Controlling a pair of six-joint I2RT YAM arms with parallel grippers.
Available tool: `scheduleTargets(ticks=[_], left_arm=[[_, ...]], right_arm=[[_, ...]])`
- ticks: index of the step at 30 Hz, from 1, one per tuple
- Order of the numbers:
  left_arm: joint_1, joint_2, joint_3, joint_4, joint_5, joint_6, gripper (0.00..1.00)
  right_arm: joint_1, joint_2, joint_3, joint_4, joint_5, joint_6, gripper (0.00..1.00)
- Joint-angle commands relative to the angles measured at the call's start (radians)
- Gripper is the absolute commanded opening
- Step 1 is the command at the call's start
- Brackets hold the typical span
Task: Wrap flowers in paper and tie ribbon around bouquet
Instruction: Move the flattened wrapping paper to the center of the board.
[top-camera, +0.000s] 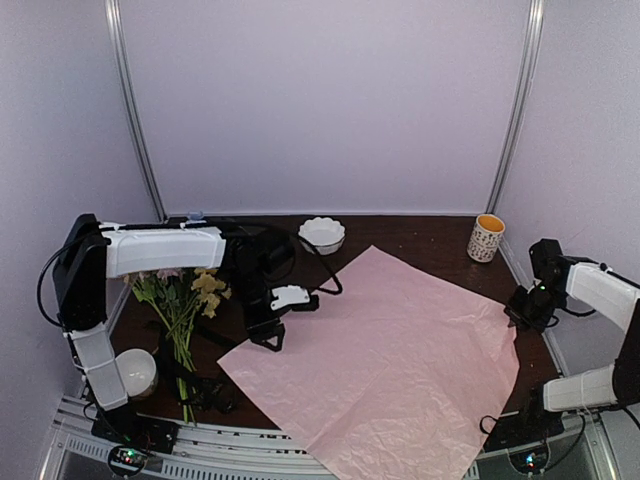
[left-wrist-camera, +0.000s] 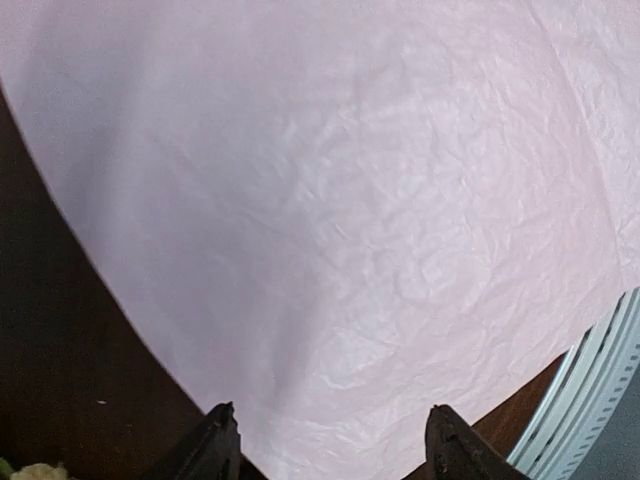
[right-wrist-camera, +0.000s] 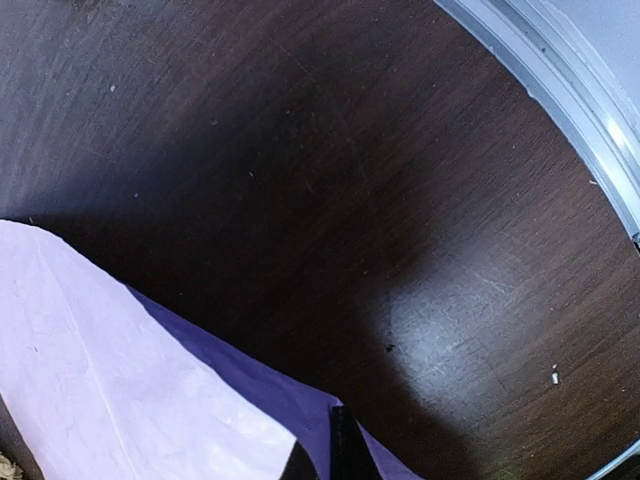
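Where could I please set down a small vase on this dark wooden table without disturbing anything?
Bare dark tabletop lies along the far edge, between the white scalloped bowl and the patterned mug, behind the pale pink paper sheet. The left side is crowded: green-stemmed mixed flowers, left arm, a round white cup.
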Motion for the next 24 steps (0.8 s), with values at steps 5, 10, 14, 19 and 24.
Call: scheduleTargets(ticks=[5,10,14,19,24], left_arm=[[-0.129,0.044,-0.13,-0.015,-0.028,0.041,0.7],[-0.125,0.09,-0.119,-0.03,-0.093,0.055,0.67],[-0.079,0.247,-0.082,-0.044,-0.25,0.019,0.6],[-0.035,0.264,-0.035,0.015,-0.279,-0.019,0.57],[0.029,0.314,0.033,0.041,-0.382,-0.071,0.56]], right_arm=[[0.029,-0.019,-0.04,0.066,0.022,0.069,0.0],[0.044,0.0,-0.032,0.073,0.017,0.058,0.0],[0.044,0.011,-0.028,0.088,0.001,0.049,0.0],[0.044,0.02,-0.009,0.079,0.015,0.024,0.0],[0.042,0.072,0.031,0.082,0.034,0.011,0.0]])
